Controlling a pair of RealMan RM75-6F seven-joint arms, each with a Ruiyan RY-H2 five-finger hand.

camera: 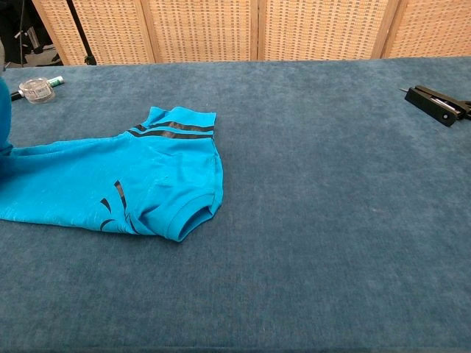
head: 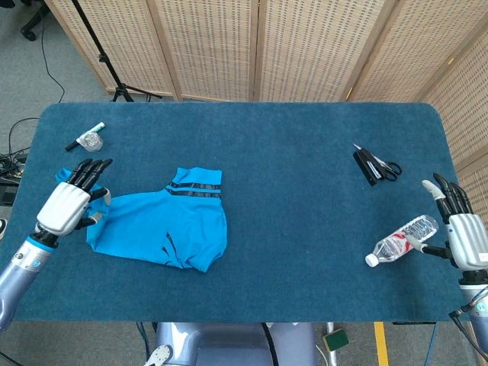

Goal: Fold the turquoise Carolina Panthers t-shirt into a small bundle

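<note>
The turquoise t-shirt (head: 171, 229) lies bunched left of centre, its black-striped sleeve (head: 195, 184) pointing to the far side and its collar toward the near edge. My left hand (head: 70, 202) is at the shirt's left end and holds the cloth there between thumb and fingers, the fingers pointing away from me. In the chest view the t-shirt (camera: 110, 184) rises into a lifted fold (camera: 4, 110) at the left border. My right hand (head: 462, 231) hovers past the table's right edge with its fingers apart, holding nothing.
A plastic water bottle (head: 402, 239) lies near the right edge beside my right hand. Black scissors (head: 376, 166) sit further back on the right. A small tape roll and a marker (head: 89, 139) lie at the far left. Wicker screens stand behind the table.
</note>
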